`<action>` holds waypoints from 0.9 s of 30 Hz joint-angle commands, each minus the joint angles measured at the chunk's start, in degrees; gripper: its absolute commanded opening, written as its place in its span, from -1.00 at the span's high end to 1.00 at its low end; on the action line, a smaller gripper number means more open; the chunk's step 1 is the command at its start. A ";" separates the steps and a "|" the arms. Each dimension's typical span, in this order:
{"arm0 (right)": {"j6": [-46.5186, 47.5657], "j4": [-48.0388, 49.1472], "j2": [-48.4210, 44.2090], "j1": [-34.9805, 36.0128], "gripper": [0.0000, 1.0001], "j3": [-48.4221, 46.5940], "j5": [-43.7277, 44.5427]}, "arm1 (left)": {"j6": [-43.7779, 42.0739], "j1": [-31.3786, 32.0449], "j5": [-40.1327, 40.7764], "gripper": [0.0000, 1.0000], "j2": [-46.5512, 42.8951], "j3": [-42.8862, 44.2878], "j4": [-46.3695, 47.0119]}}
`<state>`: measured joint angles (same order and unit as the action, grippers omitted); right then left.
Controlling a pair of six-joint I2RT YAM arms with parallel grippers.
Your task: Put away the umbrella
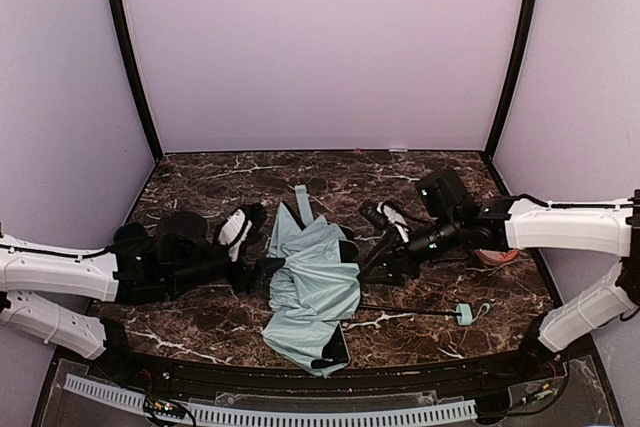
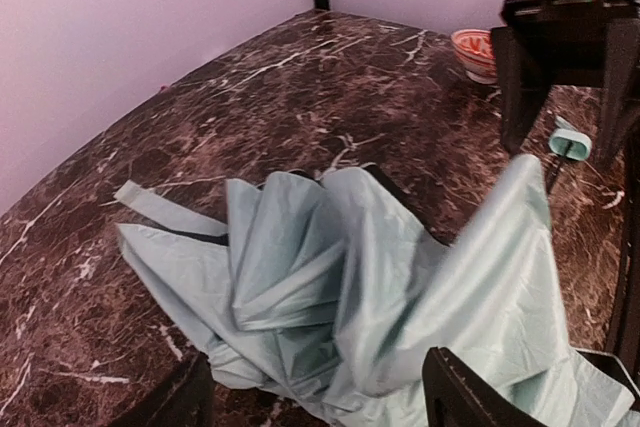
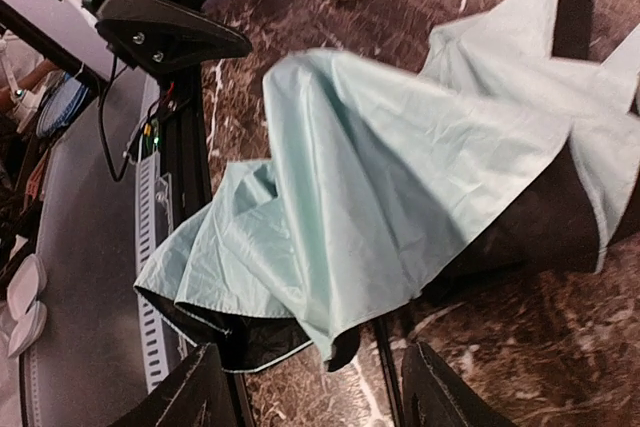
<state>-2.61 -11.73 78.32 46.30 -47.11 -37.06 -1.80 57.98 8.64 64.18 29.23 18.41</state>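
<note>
The umbrella [image 1: 312, 292] lies collapsed in the middle of the marble table, a crumpled heap of pale mint fabric with black lining showing at its edges. Its thin black shaft [image 1: 405, 310] runs right to the small mint handle [image 1: 465, 314]. My left gripper [image 1: 255, 272] sits at the heap's left edge. In the left wrist view its fingers [image 2: 455, 397] stand wide apart, with loose fabric [image 2: 340, 287] lying between and ahead of them. My right gripper [image 1: 378, 265] is at the heap's right side. It is open in the right wrist view [image 3: 315, 397], just short of the fabric's hem [image 3: 400, 177], with the shaft [image 3: 385, 372] between the fingers.
A small red-and-white bowl [image 2: 475, 52] stands on the table at the right, behind the right arm [image 1: 560, 222]. Lilac walls close in the table at the back and both sides. A perforated white rail [image 1: 300, 412] runs along the near edge.
</note>
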 commanded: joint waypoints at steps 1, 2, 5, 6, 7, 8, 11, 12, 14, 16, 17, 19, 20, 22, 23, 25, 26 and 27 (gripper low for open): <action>1.89 0.79 -1.61 -3.87 -0.31 -4.18 3.60 | 9.29 -6.20 1.73 -0.47 3.35 6.74 -9.15; 0.40 3.77 -0.72 -4.71 -0.35 -5.02 6.88 | 11.29 -8.29 1.06 -0.46 4.72 8.05 -10.76; -4.18 9.39 6.30 -6.26 -0.34 -11.12 15.60 | 15.77 -15.67 -3.32 -0.47 10.12 11.08 -11.33; -4.52 8.06 9.50 -6.31 -0.31 -14.98 17.25 | 16.51 -17.20 -4.31 -0.47 12.24 12.14 -10.96; -4.20 5.98 13.22 -6.27 -0.26 -19.38 18.11 | 16.79 -18.29 -5.13 -0.48 14.19 13.14 -10.55; -3.97 3.68 16.90 -6.29 -0.22 -23.50 18.65 | 16.75 -18.96 -5.89 -0.50 16.41 14.34 -10.20; -4.77 1.58 24.90 -6.23 -0.20 -30.29 19.24 | 14.52 -20.24 -7.56 -0.56 23.14 18.88 -9.36; -5.06 2.21 26.60 -6.23 -0.20 -31.58 18.35 | 13.94 -20.45 -8.15 -0.58 25.24 20.20 -9.36; -5.48 3.53 29.38 -6.23 -0.20 -33.33 15.56 | 12.55 -20.93 -11.76 -0.61 29.17 22.28 -7.42; -5.90 3.93 31.74 -6.02 -0.20 -35.11 13.54 | 11.53 -20.98 -16.33 -0.59 32.12 23.37 -4.52; -6.18 4.17 32.81 -5.86 -0.20 -35.96 13.13 | 11.09 -20.97 -17.94 -0.52 33.27 23.85 -3.53; -6.48 4.48 34.11 -5.42 -0.20 -36.98 12.98 | 9.46 -20.98 -21.11 -0.37 35.15 24.36 -1.45; -6.52 4.75 34.62 -5.17 -0.19 -37.19 12.77 | 8.44 -20.97 -22.65 -0.23 35.78 24.28 -0.39; -6.89 5.24 35.16 -4.91 -0.18 -37.28 12.07 | 6.42 -20.97 -25.61 0.23 36.42 24.27 0.70; -7.02 5.57 35.22 -4.81 -0.18 -37.15 11.64 | 5.43 -20.93 -27.32 0.52 36.34 24.04 1.18; -7.38 6.39 35.19 -4.73 -0.17 -36.73 10.58 | 3.19 -20.69 -31.08 0.92 35.05 22.65 3.49; -7.61 6.97 35.10 -4.73 -0.17 -36.48 9.94 | 1.87 -20.43 -32.08 1.00 34.18 21.39 5.78; -7.92 7.63 34.99 -4.73 -0.16 -36.29 9.14 | 0.59 -20.06 -33.13 1.00 33.37 20.11 7.38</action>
<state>-9.10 -8.34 113.78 41.10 -82.30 -24.58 4.73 37.34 -15.99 101.01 52.10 18.04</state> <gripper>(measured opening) 0.584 0.023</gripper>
